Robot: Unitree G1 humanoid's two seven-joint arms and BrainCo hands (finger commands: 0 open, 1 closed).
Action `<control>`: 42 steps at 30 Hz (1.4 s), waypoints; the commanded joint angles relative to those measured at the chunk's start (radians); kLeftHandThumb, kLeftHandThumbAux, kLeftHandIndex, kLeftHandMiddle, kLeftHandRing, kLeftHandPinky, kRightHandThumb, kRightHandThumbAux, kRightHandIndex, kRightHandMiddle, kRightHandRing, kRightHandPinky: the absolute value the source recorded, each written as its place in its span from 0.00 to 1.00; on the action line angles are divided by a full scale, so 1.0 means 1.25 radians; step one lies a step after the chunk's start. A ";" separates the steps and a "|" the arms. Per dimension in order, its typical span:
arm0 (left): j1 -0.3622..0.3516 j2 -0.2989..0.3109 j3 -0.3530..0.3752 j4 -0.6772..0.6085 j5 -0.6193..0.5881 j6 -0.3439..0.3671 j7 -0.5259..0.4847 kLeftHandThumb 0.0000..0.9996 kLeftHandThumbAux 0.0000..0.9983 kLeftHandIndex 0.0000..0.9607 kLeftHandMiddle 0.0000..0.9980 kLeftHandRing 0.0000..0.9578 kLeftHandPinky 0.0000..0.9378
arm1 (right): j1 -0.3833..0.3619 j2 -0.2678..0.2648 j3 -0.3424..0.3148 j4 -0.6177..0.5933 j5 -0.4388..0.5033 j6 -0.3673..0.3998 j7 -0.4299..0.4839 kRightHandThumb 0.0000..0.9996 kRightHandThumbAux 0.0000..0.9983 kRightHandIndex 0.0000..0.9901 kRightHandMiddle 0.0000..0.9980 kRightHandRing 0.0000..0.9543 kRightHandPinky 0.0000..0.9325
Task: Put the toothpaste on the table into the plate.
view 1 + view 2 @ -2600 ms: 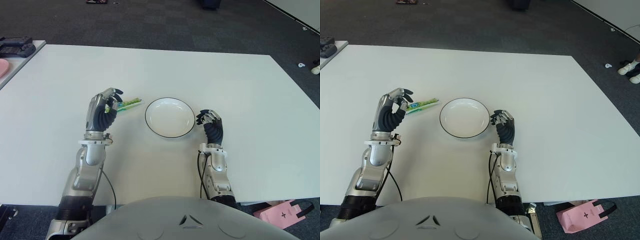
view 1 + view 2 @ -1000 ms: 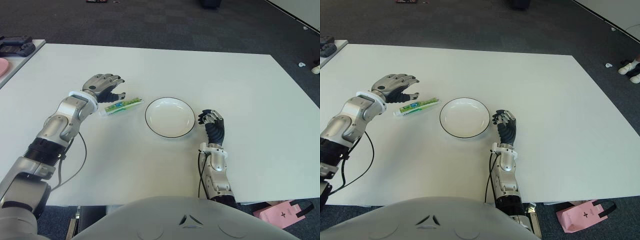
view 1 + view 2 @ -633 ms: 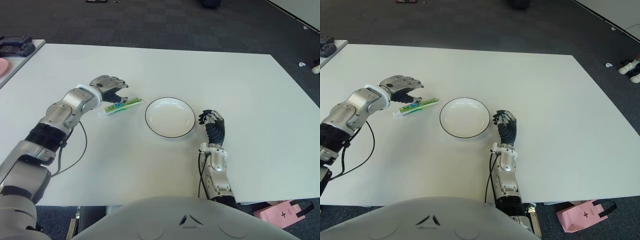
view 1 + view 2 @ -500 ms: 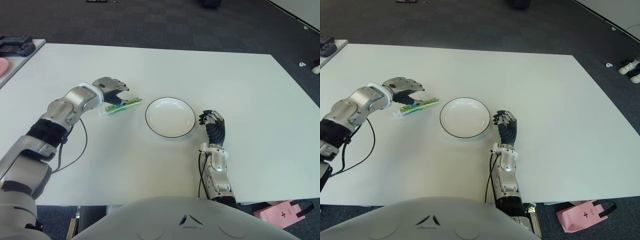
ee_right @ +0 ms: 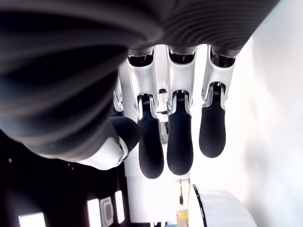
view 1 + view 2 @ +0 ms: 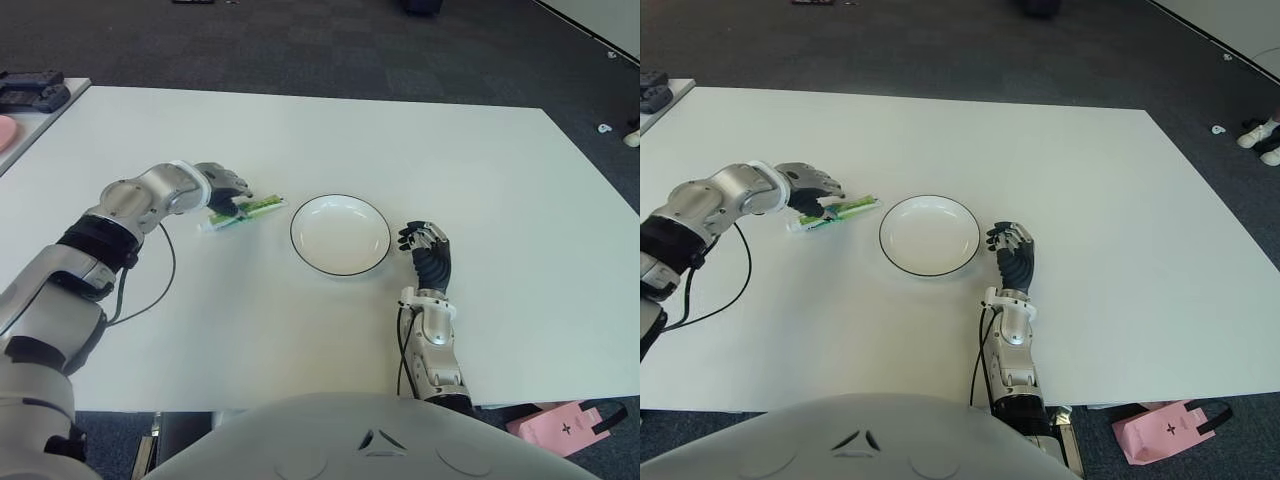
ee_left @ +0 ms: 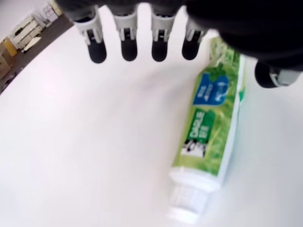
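Dark carpet surrounds the white tabletop (image 6: pixel 500 180) in front of you; a second white table (image 6: pixel 30 125) edges in at the far left, carrying dark items too small to make out, and a pink bag (image 6: pixel 560 425) sits on the floor at the near right.

Your toothpaste (image 6: pixel 240 212), a green tube with a white cap, lies flat on the tabletop just left of the plate (image 6: pixel 340 235), apart from its rim, cap end pointing away from the plate; the plate is white with a thin dark rim and holds nothing.

Your left hand (image 6: pixel 225 188) is reached across from the left and sits over the toothpaste, around its middle; in the left wrist view the four fingers (image 7: pixel 129 35) hang down extended on one side of the tube and the thumb tip (image 7: pixel 270 75) shows on the other side, so the hand is spread around the tube and not closed on it; you cannot tell from these views whether any fingertip touches it.

Your right hand (image 6: pixel 428 255) shows just right of the plate, fingers loosely curled and holding nothing.
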 commanded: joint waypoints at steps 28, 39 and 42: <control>0.010 0.057 -0.045 -0.062 -0.010 -0.127 -0.086 0.45 0.12 0.00 0.00 0.00 0.00 | 0.103 0.064 0.014 0.023 0.008 0.060 -0.047 0.71 0.73 0.44 0.55 0.58 0.59; 0.058 0.070 -0.029 -0.142 -0.050 -0.125 -0.144 0.46 0.13 0.00 0.00 0.00 0.00 | 0.112 0.061 0.016 0.006 0.011 0.076 -0.044 0.71 0.73 0.44 0.55 0.57 0.59; 0.075 0.066 -0.026 -0.154 -0.046 -0.118 -0.139 0.46 0.14 0.00 0.00 0.00 0.00 | 0.113 0.061 0.016 0.004 0.010 0.077 -0.045 0.71 0.73 0.44 0.55 0.57 0.58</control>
